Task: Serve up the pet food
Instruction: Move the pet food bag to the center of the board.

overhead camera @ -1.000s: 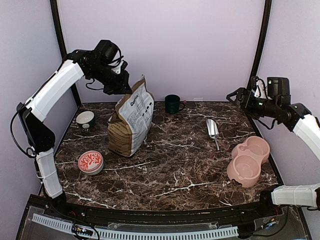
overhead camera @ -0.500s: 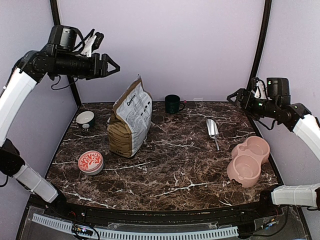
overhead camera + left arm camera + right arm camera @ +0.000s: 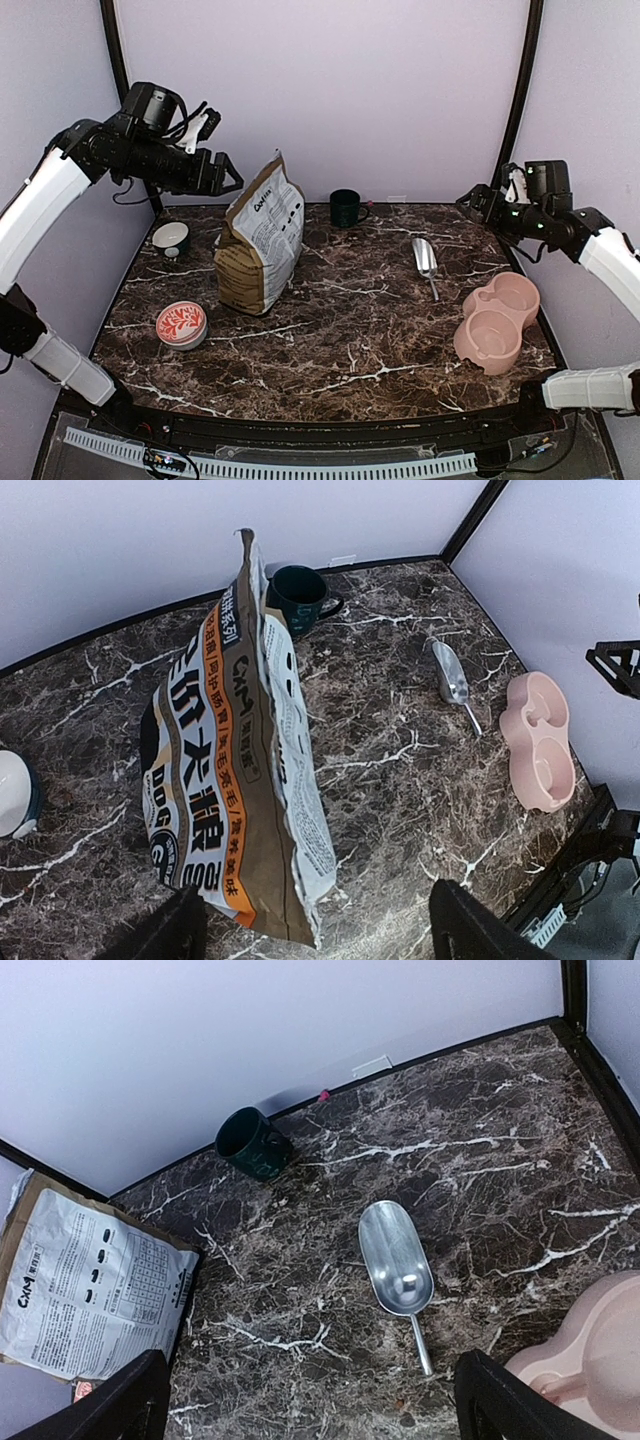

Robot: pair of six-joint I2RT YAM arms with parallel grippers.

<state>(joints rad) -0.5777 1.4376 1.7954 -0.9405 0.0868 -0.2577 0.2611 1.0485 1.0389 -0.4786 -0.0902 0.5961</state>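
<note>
The surface (image 3: 350,340) carries one paper bag (image 3: 262,240), one green mug (image 3: 346,208), one metal scoop (image 3: 425,258), one pink double bowl (image 3: 497,322), one white-lined bowl (image 3: 171,238) and one red-patterned bowl (image 3: 181,324). Two pincers hang above it, the left pincer (image 3: 231,175) and the right pincer (image 3: 466,200).

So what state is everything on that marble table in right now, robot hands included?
Tan-and-white printed paper bag: standing upright, unheld.
Pink plastic double bowl: both hollows empty.
Silver metal scoop: lying flat, empty.
Dark green mug: upright.
Small white-lined bowl: upright.
Red-patterned round dish: resting flat.
Left gripper: open, empty, in the air beside the bag's top.
Right gripper: open, empty, in the air.
</note>
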